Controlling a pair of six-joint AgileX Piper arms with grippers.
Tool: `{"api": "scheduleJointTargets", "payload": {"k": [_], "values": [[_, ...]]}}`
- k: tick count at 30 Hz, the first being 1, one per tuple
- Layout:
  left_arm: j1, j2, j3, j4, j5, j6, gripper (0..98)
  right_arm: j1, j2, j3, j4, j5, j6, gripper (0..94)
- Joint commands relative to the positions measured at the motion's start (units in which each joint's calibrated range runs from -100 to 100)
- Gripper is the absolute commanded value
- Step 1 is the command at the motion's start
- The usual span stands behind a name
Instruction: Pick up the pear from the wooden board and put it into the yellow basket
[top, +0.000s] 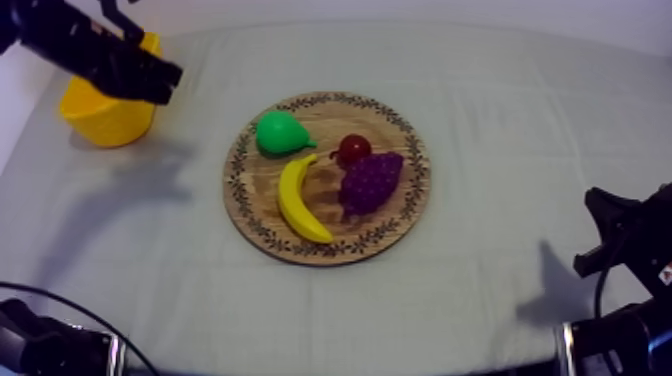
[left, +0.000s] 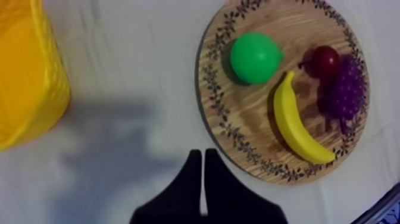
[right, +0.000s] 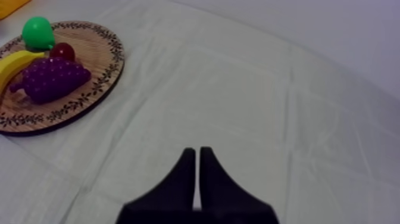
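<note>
The pear (top: 280, 132) lies on the round wooden board (top: 262, 195), at the far left part of it as the top camera sees it, just inside the patterned rim. It is bright green and nothing grips it. Beside it the banana (top: 296, 200) curves down toward the near rim, its upper end close to the pear. The small red fruit (top: 352, 149) sits to the right of the pear, touching the bunch of grapes (top: 370, 182) just below it.

The yellow basket (top: 105, 118) stands at the far left of the bench, well apart from the board, with bare grey-white cloth (top: 480, 90) between them.

The left arm comes in at the upper left, above the basket. Its tool (left: 201, 154) hangs over the cloth between basket and board, near the board's rim — the two black fingers pressed together into a narrow wedge, holding nothing. A shadow falls on the cloth beside it.

The right tool (right: 197, 150) sits low at the right side of the bench, over bare cloth and well away from the board — fingers together as well, with nothing between them.
</note>
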Motion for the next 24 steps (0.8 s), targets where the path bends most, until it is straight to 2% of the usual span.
{"api": "scheduleJointTargets", "payload": {"k": [1, 8, 12, 15, 21, 24], "values": [[0.1, 5.1, -10.2, -0.21, 2.8, 1.0, 0.0, 0.0, 0.0, 0.0, 0.0, 0.0, 0.0, 0.4], [1.6, 15.4, -23.0, -1.32, 6.6, 2.5, 0.0, 0.0, 0.0, 0.0, 0.0, 0.0, 0.0, 0.4], [2.4, 20.6, -28.5, -1.54, 7.6, 0.9, 0.0, 0.0, 0.0, 0.0, 0.0, 0.0, 0.0, 0.4], [3.1, 23.2, -31.0, -1.72, 9.1, -2.8, 0.0, 0.0, 0.0, 0.0, 0.0, 0.0, 0.0, 0.4], [4.5, 24.8, -32.6, -3.27, 13.0, -13.7, 0.0, 0.0, 0.0, 0.0, 0.0, 0.0, 0.0, 0.4], [4.6, 25.0, -33.4, -3.38, 15.7, -18.5, 0.0, 0.0, 0.0, 0.0, 0.0, 0.0, 0.0, 0.4]]}}
